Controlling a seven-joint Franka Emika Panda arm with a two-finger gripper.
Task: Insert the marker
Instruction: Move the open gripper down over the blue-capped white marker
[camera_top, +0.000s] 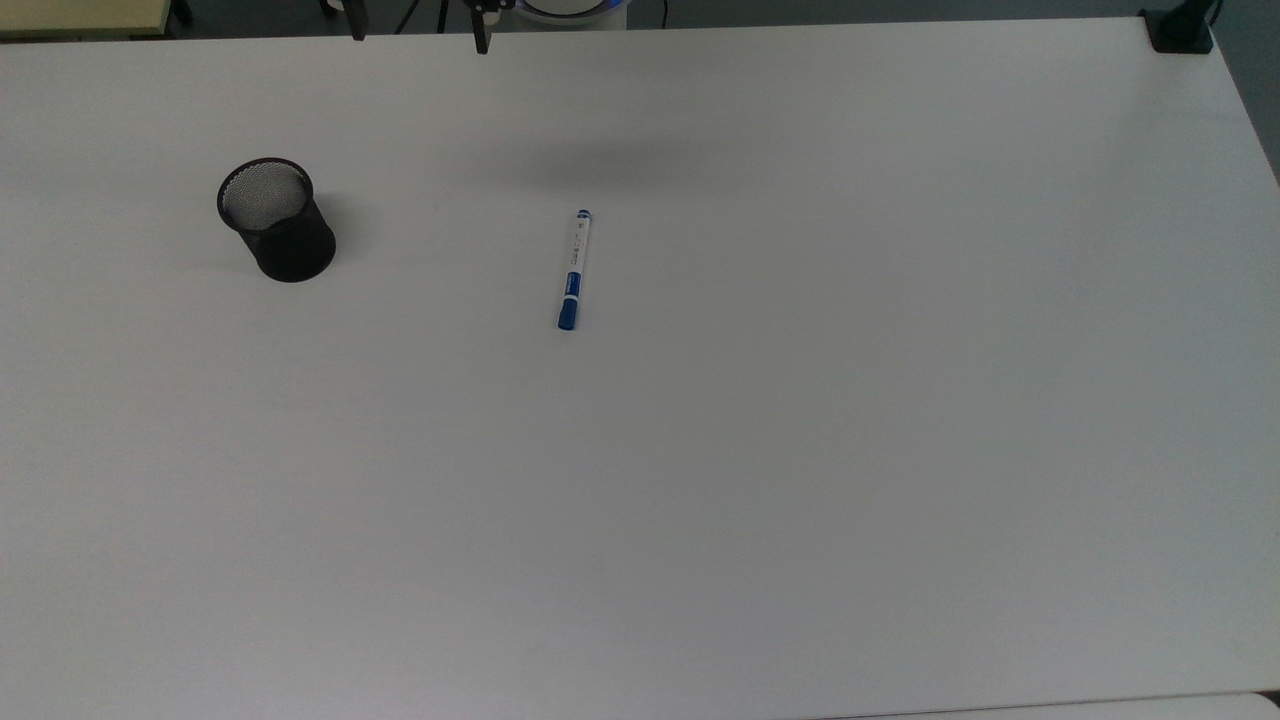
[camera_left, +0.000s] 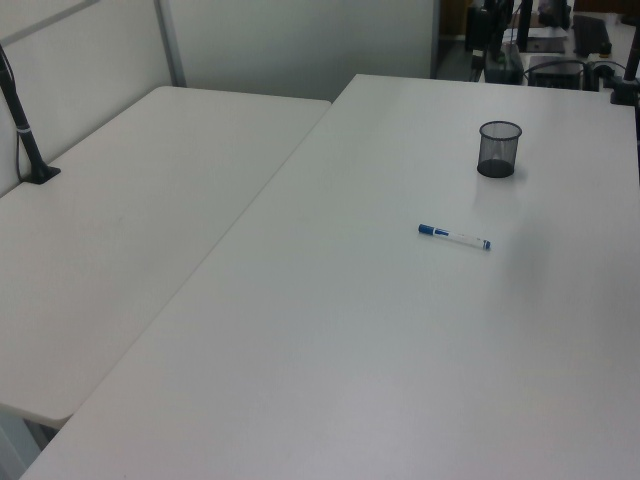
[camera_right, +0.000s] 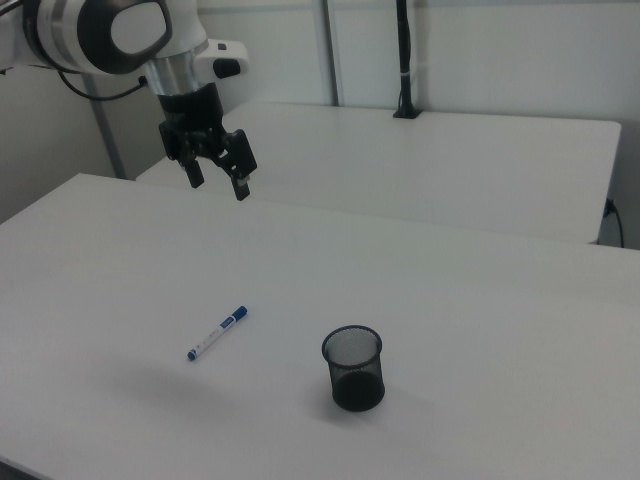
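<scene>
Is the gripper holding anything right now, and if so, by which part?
Nothing is held. The gripper hangs open above the table, and the marker lies flat on it, apart from the black mesh cup.

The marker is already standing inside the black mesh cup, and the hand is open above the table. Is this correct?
Not quite. The marker lies flat on the table, apart from the black mesh cup, which holds nothing; the right view shows this. The rest is right: the hand is open above the table.
</scene>
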